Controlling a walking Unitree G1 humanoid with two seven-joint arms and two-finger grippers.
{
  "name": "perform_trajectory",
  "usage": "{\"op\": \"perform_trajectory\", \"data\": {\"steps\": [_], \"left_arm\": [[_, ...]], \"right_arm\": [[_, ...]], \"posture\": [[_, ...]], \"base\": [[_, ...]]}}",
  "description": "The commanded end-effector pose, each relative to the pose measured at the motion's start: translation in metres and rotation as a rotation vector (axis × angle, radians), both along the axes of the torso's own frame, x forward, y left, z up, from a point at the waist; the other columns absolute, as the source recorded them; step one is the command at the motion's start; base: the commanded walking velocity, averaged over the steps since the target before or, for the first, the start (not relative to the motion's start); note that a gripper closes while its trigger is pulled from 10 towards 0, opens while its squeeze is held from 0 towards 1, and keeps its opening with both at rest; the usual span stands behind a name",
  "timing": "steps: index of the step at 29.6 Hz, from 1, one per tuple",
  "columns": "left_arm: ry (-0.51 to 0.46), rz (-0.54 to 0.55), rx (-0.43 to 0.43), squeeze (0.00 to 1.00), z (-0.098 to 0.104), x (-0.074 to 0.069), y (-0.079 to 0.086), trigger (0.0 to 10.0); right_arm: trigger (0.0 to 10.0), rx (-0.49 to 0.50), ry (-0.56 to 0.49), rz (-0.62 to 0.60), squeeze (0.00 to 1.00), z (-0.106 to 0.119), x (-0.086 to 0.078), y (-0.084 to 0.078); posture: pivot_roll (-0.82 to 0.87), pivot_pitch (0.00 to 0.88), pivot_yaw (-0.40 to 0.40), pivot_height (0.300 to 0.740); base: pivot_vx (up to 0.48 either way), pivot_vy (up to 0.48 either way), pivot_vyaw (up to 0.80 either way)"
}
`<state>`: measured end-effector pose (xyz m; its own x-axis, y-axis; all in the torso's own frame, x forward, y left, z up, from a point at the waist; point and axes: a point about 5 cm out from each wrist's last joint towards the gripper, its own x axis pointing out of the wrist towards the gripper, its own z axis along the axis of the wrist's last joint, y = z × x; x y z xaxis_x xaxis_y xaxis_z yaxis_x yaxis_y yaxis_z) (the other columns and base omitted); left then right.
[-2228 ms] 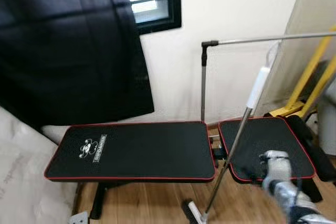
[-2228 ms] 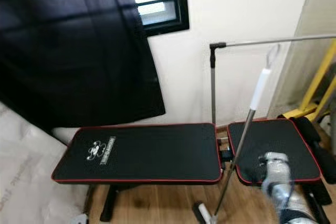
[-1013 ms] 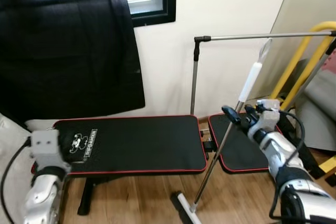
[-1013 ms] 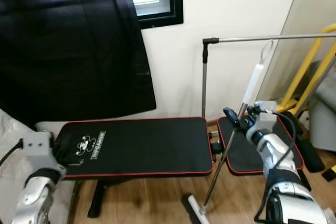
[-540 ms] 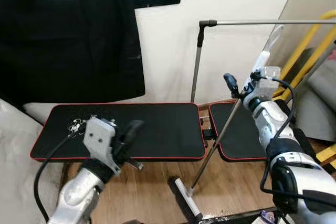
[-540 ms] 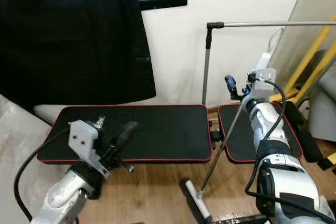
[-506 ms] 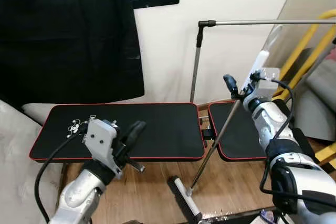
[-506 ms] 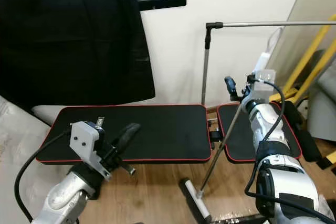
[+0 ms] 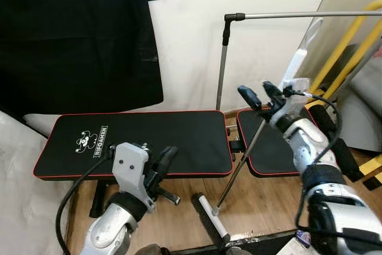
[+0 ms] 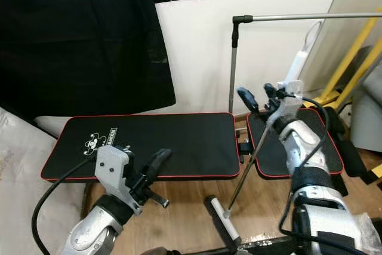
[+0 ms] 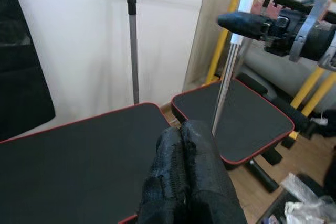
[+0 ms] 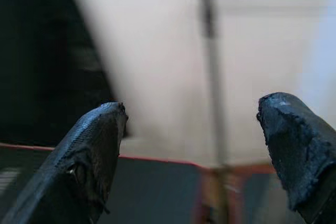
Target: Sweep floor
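A broom leans against the wall, its metal pole (image 9: 242, 165) rising from the head (image 9: 209, 222) on the wood floor to a white handle (image 9: 294, 70). My right gripper (image 9: 259, 94) is open beside the pole just below the white handle. The right wrist view has nothing between its fingers (image 12: 89, 150). Low over the front edge of the bench, left of the broom head, my left gripper (image 9: 168, 154) is shut on nothing. The left wrist view looks along its closed fingers (image 11: 184, 150) toward the pole (image 11: 224, 85).
A black bench (image 9: 143, 141) with red trim stretches across in front of the wall, its second pad (image 9: 268, 153) behind the broom. A metal clothes rack (image 9: 222, 64) stands behind. A yellow frame (image 9: 346, 46) is at the right, a dark curtain (image 9: 71, 34) at the left.
The camera has tilted down a little. My left gripper has moved right, nearer the broom head. My right gripper has turned so both fingers show beside the pole.
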<state>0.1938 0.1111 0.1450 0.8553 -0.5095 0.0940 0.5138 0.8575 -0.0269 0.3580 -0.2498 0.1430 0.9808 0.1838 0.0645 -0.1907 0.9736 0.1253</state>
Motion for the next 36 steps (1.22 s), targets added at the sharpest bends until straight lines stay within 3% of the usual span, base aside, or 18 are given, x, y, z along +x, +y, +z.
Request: {"op": "perform_trajectory", "data": {"steps": [1, 3, 12, 17, 21, 25, 31, 36], "left_arm": [[0.019, -0.013, 0.006, 0.00, -0.001, -0.002, -0.003, 10.0], [0.020, -0.014, 0.010, 0.00, -0.001, -0.003, -0.003, 10.0], [0.023, -0.010, 0.023, 0.00, 0.001, -0.003, -0.004, 10.0], [0.023, -0.002, 0.036, 0.00, 0.002, -0.003, -0.004, 10.0], [0.025, 0.001, 0.047, 0.00, 0.005, -0.005, -0.005, 10.0], [0.026, 0.001, 0.058, 0.00, 0.007, -0.008, -0.006, 10.0], [0.026, -0.002, 0.064, 0.00, 0.009, -0.011, -0.006, 10.0], [0.037, -0.003, 0.071, 0.00, 0.014, -0.025, -0.008, 10.0]], "right_arm": [[10.0, -0.025, 0.040, -0.080, 0.00, -0.012, -0.006, -0.010], [10.0, -0.059, 0.046, -0.163, 0.00, -0.013, -0.009, -0.019], [10.0, -0.070, 0.059, -0.241, 0.00, -0.011, -0.007, -0.023], [10.0, -0.043, 0.067, -0.246, 0.00, -0.008, 0.001, -0.013], [10.0, 0.008, 0.057, -0.212, 0.00, 0.000, 0.015, 0.006], [10.0, -0.009, 0.075, -0.212, 0.00, 0.002, 0.021, 0.017], [10.0, -0.024, 0.080, -0.234, 0.00, 0.004, 0.023, 0.018], [10.0, -0.029, 0.015, -0.295, 0.00, 0.028, 0.029, 0.006]], "posture": [[0.00, 0.127, -0.018, 0.740], [0.00, 0.125, -0.016, 0.740], [0.03, 0.137, -0.008, 0.740], [0.04, 0.147, -0.010, 0.740], [0.06, 0.173, -0.010, 0.740], [0.07, 0.190, -0.008, 0.740], [0.08, 0.207, -0.005, 0.740], [0.10, 0.268, 0.010, 0.740]], "base": [[0.000, 0.000, 0.00], [0.000, 0.000, 0.00], [0.000, 0.000, 0.00], [0.000, 0.000, 0.00], [0.000, 0.000, 0.00], [0.000, 0.000, 0.00], [0.000, 0.000, 0.00], [0.000, 0.000, 0.00]]}}
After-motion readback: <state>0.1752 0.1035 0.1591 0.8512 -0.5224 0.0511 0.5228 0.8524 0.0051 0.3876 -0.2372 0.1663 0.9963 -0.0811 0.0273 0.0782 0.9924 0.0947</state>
